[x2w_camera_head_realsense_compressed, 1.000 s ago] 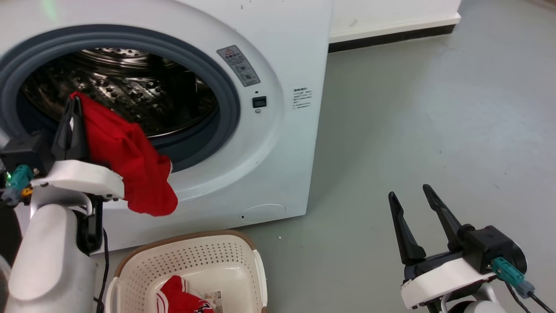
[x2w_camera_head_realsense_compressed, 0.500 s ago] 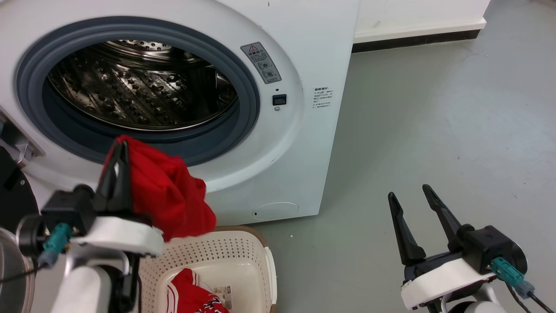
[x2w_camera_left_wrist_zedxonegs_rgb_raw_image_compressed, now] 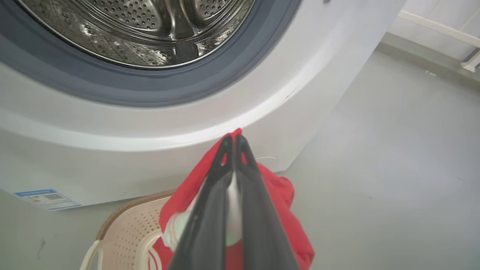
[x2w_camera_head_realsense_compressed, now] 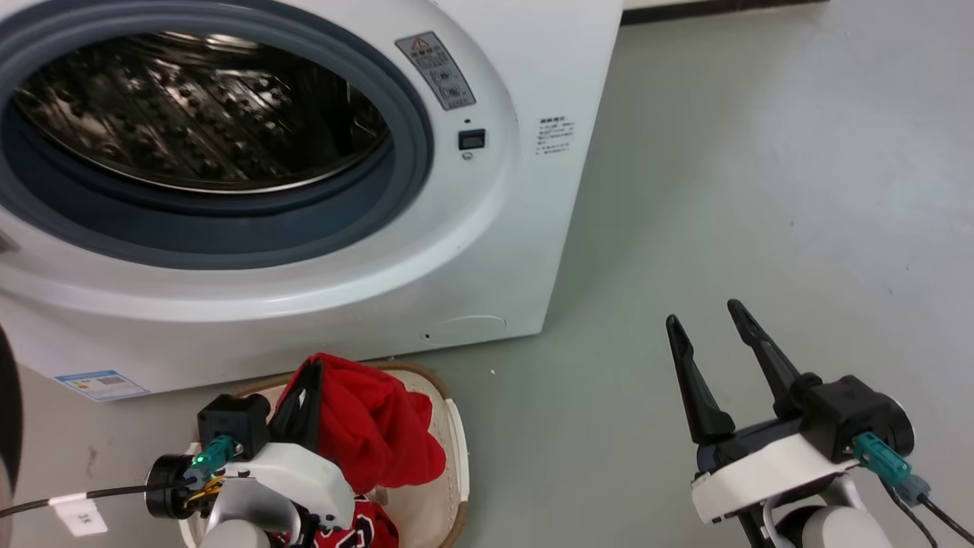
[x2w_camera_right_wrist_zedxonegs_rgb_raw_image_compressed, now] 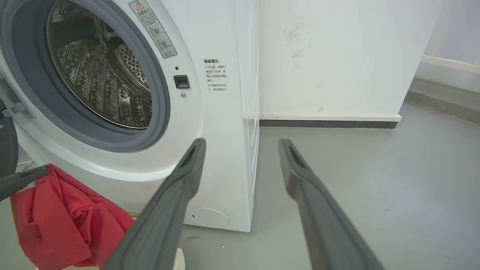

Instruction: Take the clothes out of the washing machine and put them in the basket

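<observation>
L gripper (x2w_camera_head_realsense_compressed: pixel 310 371) is low at bottom left, fingers clenched tight on the plain red garment (x2w_camera_head_realsense_compressed: pixel 380 434). Cloth bunches out from the tips & hangs over the opening of the basket (x2w_camera_head_realsense_compressed: pixel 459 438). Under it, on the basket bottom, lies the striped red garment (x2w_camera_head_realsense_compressed: pixel 374 530) w/ black-and-white print, mostly hidden by the L arm. R gripper (x2w_camera_head_realsense_compressed: pixel 705 316) is at bottom right, fingers spread wide w/ nothing btwn them, over grey floor (x2w_camera_head_realsense_compressed: pixel 761 190), well apart from the basket. Behind the basket stands the washing machine (x2w_camera_head_realsense_compressed: pixel 533 68), its front just beside the far rim. Porthole is open, w/ a grey rubber ring round the perforated steel drum (x2w_camera_head_realsense_compressed: pixel 190 114).
</observation>
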Robot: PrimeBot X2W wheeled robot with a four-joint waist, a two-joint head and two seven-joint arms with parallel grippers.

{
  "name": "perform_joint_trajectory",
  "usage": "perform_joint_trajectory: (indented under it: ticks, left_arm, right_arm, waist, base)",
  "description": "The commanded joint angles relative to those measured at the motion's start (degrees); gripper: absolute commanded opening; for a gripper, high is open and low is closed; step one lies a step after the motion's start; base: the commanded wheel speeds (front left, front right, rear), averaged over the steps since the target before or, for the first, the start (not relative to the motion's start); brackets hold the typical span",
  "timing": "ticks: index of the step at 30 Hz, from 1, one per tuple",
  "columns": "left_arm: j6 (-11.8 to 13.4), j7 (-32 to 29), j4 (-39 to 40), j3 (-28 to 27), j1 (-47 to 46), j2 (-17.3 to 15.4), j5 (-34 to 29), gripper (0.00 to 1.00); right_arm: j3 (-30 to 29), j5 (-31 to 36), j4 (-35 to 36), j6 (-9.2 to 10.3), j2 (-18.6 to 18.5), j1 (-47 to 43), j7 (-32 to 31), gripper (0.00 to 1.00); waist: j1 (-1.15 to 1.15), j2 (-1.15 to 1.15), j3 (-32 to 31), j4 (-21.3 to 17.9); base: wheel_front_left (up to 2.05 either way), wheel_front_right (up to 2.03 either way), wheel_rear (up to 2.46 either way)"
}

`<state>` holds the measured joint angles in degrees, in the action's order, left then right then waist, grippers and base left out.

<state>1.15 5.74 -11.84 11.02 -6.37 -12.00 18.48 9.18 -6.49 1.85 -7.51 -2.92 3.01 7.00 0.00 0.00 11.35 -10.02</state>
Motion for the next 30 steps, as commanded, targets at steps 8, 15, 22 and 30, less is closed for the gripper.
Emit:
perform_joint_trajectory:
  ticks: [8, 15, 22, 30]
  left_arm:
    - [-2.5, 3.5, -20.6, 0.1, -7.7, 0.2, 1.3, 0.0]
    - [-3.6, 4.0, -32.0, -0.1, -12.4, -0.2, 2.1, 0.0]
    - [-4.9, 3.4, -43.9, 0.4, -18.5, -1.5, 2.3, 0.0]
    - [-4.3, 5.3, -53.3, -1.4, -25.3, -2.9, 4.0, 0.0]
  right_arm:
    - [1.1, -1.0, -0.5, 0.04, 0.1, 4.9, 2.3, 1.0]
    - [2.2, -1.8, -1.2, 0.04, 0.1, 7.5, 3.8, 1.0]
    - [3.6, -2.7, -2.0, 0.04, 0.1, 9.4, 5.2, 1.0]
    - [4.6, -3.2, -1.8, 0.04, 0.1, 11.3, 6.2, 1.0]
  waist:
    - [0.0, 0.0, 11.4, -5.9]
    - [0.0, 0.0, 16.2, -8.5]
    - [0.0, 0.0, 21.0, -10.4]
    - [0.0, 0.0, 26.3, -12.2]
  base:
    - [0.0, 0.0, 0.0]
    - [0.0, 0.0, 0.0]
    - [0.0, 0.0, 0.0]
    - [0.0, 0.0, 0.0]
